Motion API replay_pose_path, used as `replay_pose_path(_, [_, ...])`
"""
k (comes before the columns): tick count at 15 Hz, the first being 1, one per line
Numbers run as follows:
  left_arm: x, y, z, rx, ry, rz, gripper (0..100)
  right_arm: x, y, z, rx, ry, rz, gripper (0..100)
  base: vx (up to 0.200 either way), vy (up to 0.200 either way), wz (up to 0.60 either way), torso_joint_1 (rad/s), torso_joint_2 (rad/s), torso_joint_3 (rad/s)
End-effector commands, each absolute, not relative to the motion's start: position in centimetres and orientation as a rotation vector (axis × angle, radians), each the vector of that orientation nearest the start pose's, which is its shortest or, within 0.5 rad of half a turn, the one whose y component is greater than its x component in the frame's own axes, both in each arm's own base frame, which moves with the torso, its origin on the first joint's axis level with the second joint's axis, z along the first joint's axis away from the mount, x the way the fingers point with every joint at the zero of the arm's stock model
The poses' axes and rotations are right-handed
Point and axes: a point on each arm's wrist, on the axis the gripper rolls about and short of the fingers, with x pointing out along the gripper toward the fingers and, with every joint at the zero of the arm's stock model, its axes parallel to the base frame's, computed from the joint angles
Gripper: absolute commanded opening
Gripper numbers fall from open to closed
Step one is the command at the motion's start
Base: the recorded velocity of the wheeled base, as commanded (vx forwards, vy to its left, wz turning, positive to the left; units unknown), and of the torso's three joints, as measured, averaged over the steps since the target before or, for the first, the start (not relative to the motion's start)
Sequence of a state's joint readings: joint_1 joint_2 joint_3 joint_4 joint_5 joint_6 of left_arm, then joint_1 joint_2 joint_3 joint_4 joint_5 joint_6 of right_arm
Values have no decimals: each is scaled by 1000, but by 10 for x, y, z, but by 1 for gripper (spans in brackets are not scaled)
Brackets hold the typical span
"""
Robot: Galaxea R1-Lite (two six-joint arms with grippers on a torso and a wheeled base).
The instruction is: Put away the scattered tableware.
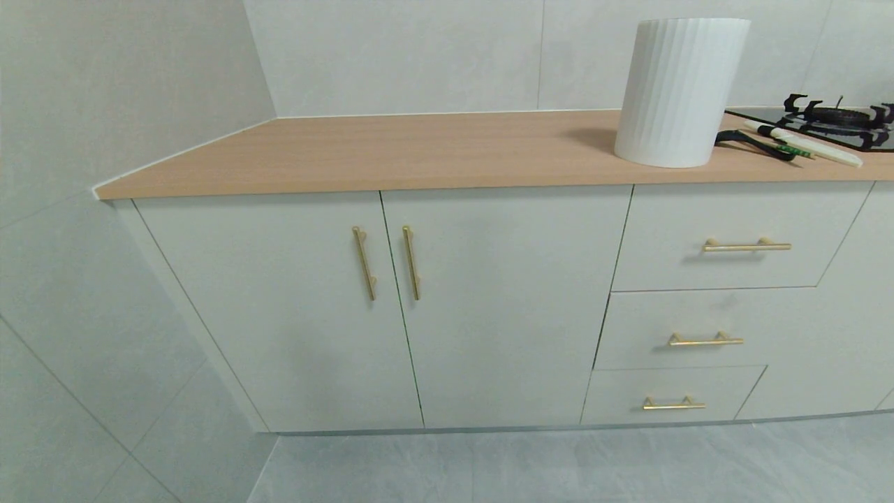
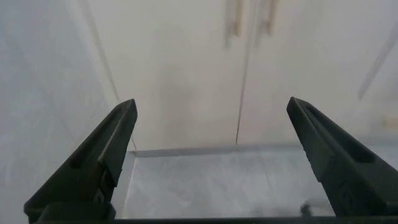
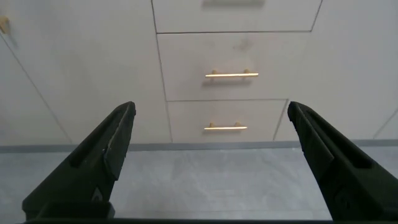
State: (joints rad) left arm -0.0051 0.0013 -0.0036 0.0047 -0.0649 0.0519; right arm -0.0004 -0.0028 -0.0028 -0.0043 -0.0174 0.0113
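On the wooden countertop [image 1: 391, 150] at the right stands a tall white ribbed container [image 1: 676, 91]. Beside it lie a black-handled utensil [image 1: 756, 143] and a long white utensil with green markings [image 1: 803, 143]. My left gripper [image 2: 211, 112] hangs low and open, facing the base of the cabinet doors [image 2: 186, 68] and the floor. My right gripper [image 3: 211, 115] is open too, held low in front of the lower drawers [image 3: 231, 74]. Neither holds anything.
A black gas hob [image 1: 838, 115] sits at the counter's far right. Below are two cabinet doors with gold handles [image 1: 364, 262] and three drawers with gold handles [image 1: 746, 245]. A tiled wall [image 1: 105, 105] closes the left side. Grey floor tiles [image 1: 559, 468] lie in front.
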Motion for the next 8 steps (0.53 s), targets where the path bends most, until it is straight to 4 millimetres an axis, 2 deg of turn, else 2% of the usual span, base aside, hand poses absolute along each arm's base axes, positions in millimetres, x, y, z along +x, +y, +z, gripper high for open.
replay_pose_path(1, [-22,-1,76,53,9,-74,100,-23,0,76,9,-5,-17,100,0,0,0,0,0,0])
replay_pose_path(8, [-23,-1,76,28,2,-71,100,-23,0,76,11,-5,-17,100,0,0,0,0,0,0])
